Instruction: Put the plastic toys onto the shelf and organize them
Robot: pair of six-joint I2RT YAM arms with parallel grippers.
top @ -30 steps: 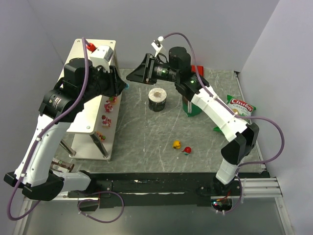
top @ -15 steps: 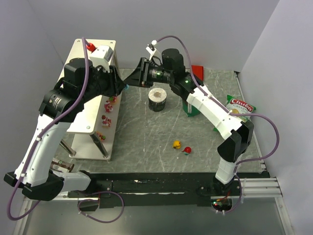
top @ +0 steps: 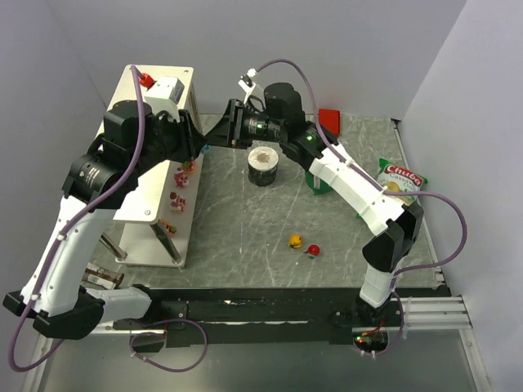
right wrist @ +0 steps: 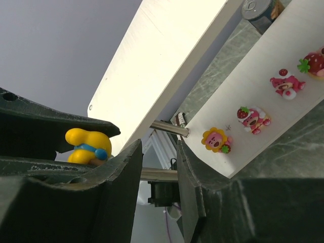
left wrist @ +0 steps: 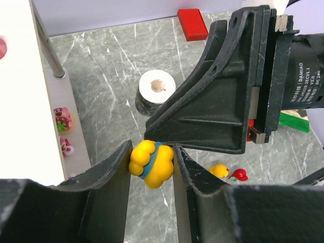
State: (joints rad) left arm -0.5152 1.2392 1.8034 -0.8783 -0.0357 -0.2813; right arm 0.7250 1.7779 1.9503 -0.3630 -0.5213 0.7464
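My left gripper point(left wrist: 152, 154) is shut on a yellow toy with a blue band point(left wrist: 152, 163), held in the air beside the shelf point(top: 145, 98). It also shows in the top view point(top: 198, 149). My right gripper point(top: 222, 131) is open and empty point(right wrist: 158, 152), its fingers close against the left gripper, just beside the yellow toy point(right wrist: 87, 146). Several pink and red toys point(top: 177, 198) stand in a row on the shelf's lower tier point(right wrist: 263, 76). A yellow toy point(top: 296, 241) and a red toy point(top: 312, 249) lie on the table.
A white roll in a dark cup point(top: 263, 166) stands mid-table. A red block point(top: 329, 119) lies at the back. A green chip bag point(top: 402, 178) lies at the right, a green piece point(top: 320, 181) under the right arm. A can point(top: 102, 278) lies by the shelf's near end.
My right gripper has moved slightly left, closer to my left gripper. My left gripper has barely moved and keeps the yellow toy.
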